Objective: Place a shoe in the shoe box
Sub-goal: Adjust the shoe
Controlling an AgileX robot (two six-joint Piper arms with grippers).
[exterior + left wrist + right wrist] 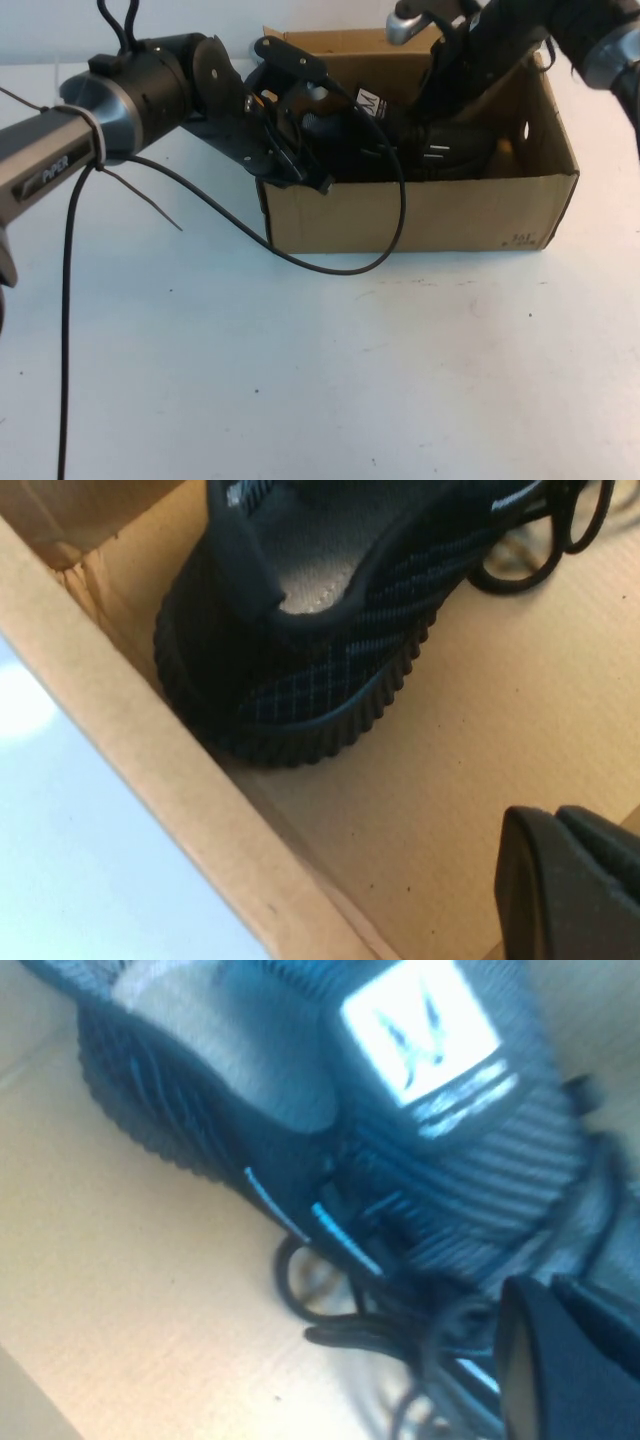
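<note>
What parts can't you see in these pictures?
- High view: the left gripper is over the shoe box's front rim and the right gripper is inside the shoe box; dark arm parts hide the right tip.
- High view: the shoe is partly covered by the arms.
- Right wrist view: the shoe's white label is blurred, logo unreadable.
- High view: the box's corner print is too small.

"PiPER" marks the left arm point(50, 165); the shoe's tongue label point(420, 1025) carries an unreadable logo.

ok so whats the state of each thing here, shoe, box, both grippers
shoe: inside the shoe box, sole on the box floor, laces loose
shoe box: open at the top, upright on the table
left gripper: at the box's left end, over the front rim; not gripping the shoe
right gripper: reaching into the box from the far right, above the laces
</note>
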